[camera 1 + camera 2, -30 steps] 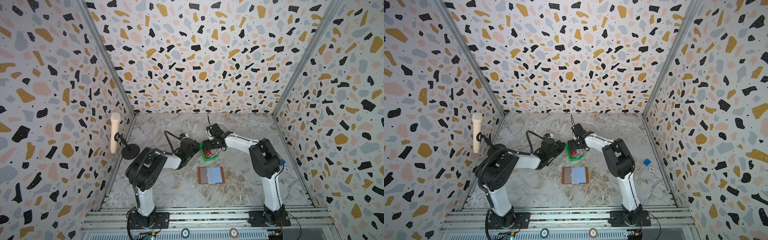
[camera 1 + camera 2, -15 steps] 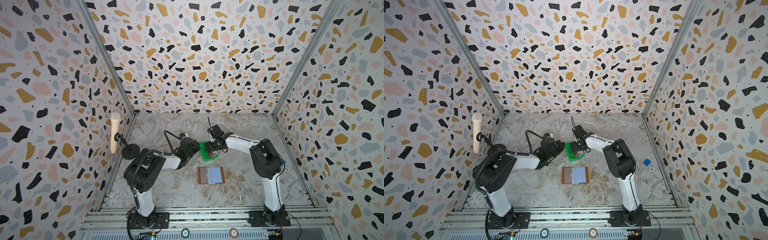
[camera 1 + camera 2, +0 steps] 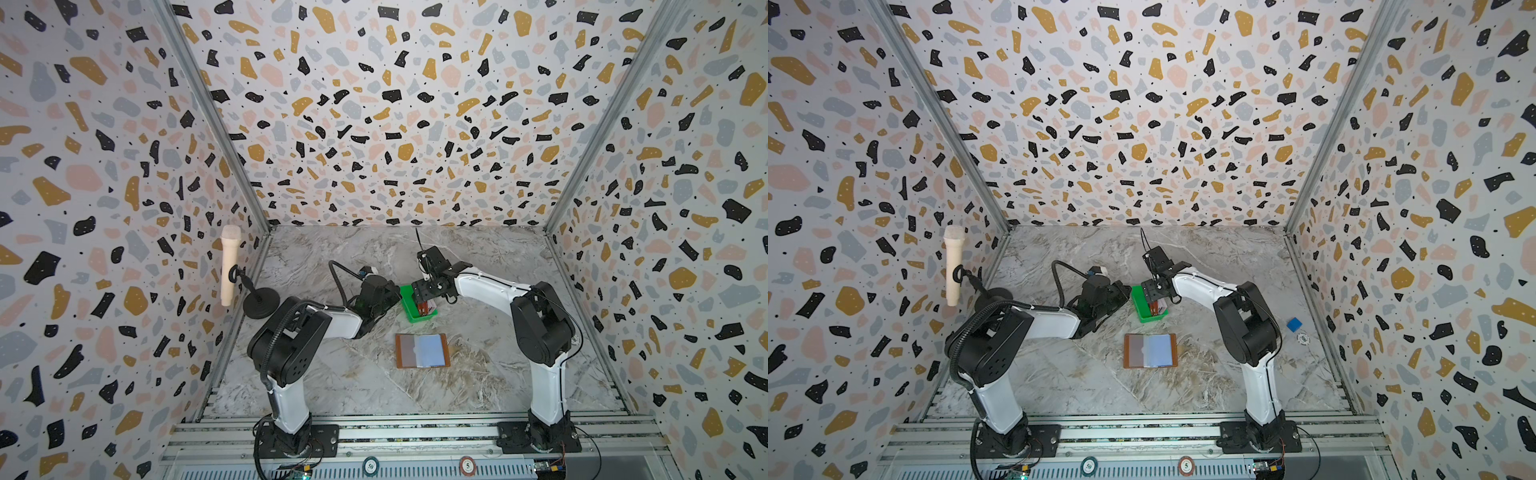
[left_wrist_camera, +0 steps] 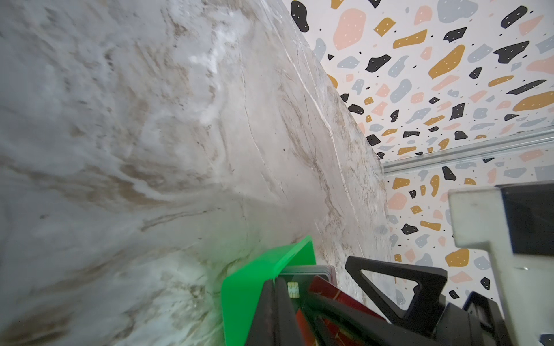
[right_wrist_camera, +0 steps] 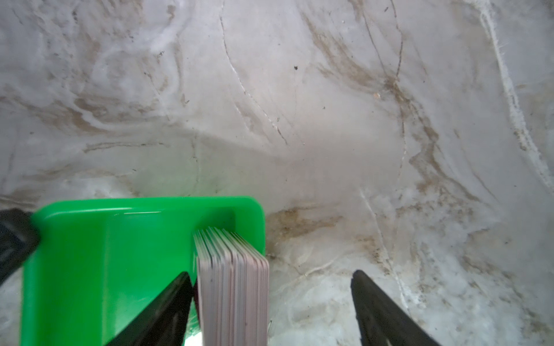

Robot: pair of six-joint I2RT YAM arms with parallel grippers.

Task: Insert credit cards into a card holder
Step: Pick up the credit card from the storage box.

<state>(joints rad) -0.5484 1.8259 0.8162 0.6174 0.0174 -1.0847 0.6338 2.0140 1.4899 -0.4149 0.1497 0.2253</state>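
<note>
Two arms are rising from black base plates (image 3: 296, 439) at the bottom of both top views, each wearing glossy white shells on its links and matte black housings at its joints. On the left arm (image 3: 286, 345) a ribbed black hose (image 3: 274, 332) is looping over the shoulder housing, small round holes are dotting that housing's side, and a black cable (image 3: 336, 274) is arching near the wrist. A thin black wire (image 3: 498, 282) is running along the right arm (image 3: 540, 328). The right pincer (image 5: 269, 272) is showing matte black, tapering fingers (image 5: 380, 302).
</note>
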